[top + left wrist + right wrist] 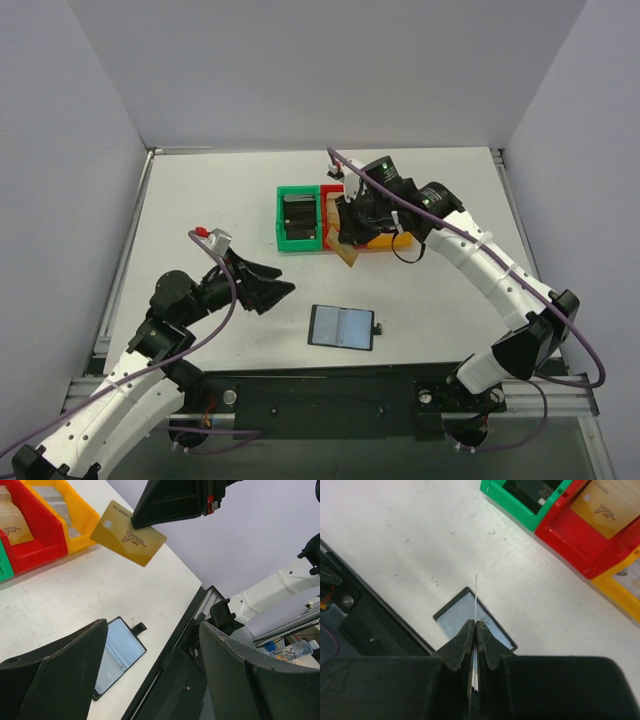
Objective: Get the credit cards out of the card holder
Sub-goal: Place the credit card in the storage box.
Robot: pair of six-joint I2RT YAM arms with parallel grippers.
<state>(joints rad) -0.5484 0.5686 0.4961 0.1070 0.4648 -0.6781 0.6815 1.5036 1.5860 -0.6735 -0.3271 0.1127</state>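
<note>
White desk (200,210): card holder (341,327) lies open flat, black rim, grey-blue pockets, at 6 o'clock from right pincer (475,626), which is clamped on a tan credit card (128,533). Left pincer (275,292) gapes wide, empty; holder at its 4 o'clock.

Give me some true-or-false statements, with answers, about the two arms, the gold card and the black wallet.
The right gripper pinches a thin gold plastic card. True.
The small black bifold wallet lies folded shut. False: it lies open on the white table.
The left gripper is clamped shut. False: its jaws stand open, empty.
The green plastic bin stands beside a red plastic bin. True.
</note>
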